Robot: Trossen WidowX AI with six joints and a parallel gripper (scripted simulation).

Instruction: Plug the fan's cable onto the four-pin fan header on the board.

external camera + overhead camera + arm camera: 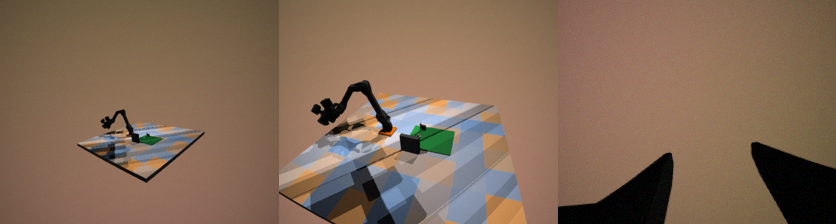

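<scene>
Black fingers of the hand (320,115) (103,124) (712,148) stand well apart, holding and touching nothing.

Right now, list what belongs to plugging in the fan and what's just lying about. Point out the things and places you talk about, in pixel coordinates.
Job:
- green board (441,140) (153,140)
- pale piece (418,135) and small black block (423,127) (148,135), too small to identify
- dark upright slab (409,143) (135,137), possibly the fan

Lying about:
- nothing clearly loose; orange plate (390,134) sits under the arm

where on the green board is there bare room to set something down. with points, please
The green board (441,142) (155,140) is bare over the half away from the orange base plate (391,133) (128,136). Crowded: its near side, by the upright black slab (409,143) (135,137) and small black block (423,127) (148,135).
</scene>
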